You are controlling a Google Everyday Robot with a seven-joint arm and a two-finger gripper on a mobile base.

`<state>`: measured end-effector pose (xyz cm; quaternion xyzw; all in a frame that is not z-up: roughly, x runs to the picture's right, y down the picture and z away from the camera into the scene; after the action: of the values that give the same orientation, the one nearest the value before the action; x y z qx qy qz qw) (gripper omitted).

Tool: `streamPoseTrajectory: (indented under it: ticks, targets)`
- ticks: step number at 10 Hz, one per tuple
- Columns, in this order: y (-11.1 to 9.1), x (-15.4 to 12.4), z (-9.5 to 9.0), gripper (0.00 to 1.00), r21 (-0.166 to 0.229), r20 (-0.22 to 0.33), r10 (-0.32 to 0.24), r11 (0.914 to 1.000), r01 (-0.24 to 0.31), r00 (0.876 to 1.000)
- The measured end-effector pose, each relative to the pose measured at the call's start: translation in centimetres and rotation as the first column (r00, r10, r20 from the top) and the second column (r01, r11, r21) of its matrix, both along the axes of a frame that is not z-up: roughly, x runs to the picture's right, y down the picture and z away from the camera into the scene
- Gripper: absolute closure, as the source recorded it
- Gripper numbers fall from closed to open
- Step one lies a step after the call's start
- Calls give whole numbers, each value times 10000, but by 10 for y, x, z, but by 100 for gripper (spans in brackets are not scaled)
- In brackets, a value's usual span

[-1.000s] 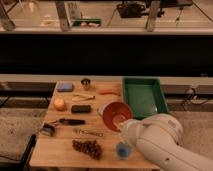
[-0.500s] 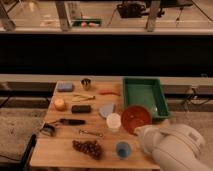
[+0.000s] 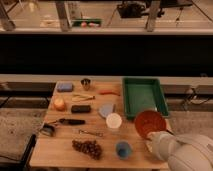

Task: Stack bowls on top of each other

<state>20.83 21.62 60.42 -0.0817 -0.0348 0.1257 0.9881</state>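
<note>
A white robot arm point(image 3: 187, 151) reaches in from the lower right. Its gripper point(image 3: 150, 141) sits at the near rim of the orange-red bowl point(image 3: 149, 123), beside a green tray point(image 3: 144, 96). It grips the bowl.

Single view, looking down at a slant from above the near edge of the wooden surface point(image 3: 60, 147), facing a dark gap and a bench with things on it behind. Moderately far; whole surface showing. The arm is entering lower right, pincer point(image 3: 150, 143) gripping the orange-red bowl point(image 3: 149, 123).
</note>
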Motion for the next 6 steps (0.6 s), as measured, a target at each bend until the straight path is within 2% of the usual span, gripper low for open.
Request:
streamPoseTrajectory:
  ticks: [3,6]
  targets:
    - [12,17,6,98,-109,-270,369,9992,-372,9990]
    - [33,39,18,98,-218,-539,827,9962,-840,9951]
